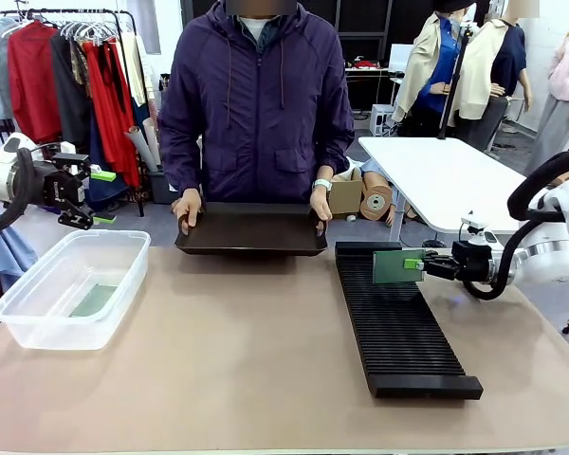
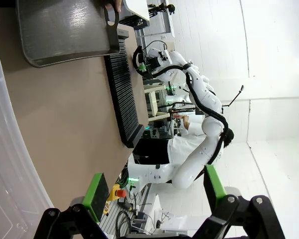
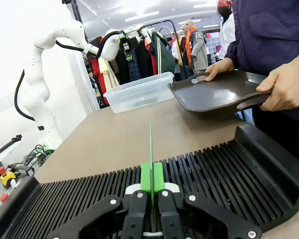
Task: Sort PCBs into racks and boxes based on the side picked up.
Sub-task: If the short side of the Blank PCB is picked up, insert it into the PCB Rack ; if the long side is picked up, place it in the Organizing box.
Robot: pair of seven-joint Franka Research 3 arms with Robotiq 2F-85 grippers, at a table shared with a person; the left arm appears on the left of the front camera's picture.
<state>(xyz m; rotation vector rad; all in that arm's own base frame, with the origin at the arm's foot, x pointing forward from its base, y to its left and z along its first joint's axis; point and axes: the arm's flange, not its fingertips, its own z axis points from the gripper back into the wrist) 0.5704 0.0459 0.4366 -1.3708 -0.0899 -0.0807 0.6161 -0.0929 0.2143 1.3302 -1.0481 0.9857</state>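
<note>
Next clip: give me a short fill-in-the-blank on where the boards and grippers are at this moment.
1. The right gripper holds a PCB upright above the black ____.
2. The left gripper is ____ and holds nothing.
3. Another PCB lies flat inside the clear ____.
4. The person's hands grip the dark ____.

Missing words: rack; open; box; tray

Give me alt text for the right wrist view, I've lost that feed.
The right end effector is shut on a PCB held edge-on and upright above the black slotted rack. Beyond it, a person's hands hold a dark tray at the table's far edge, beside a clear box.
</note>
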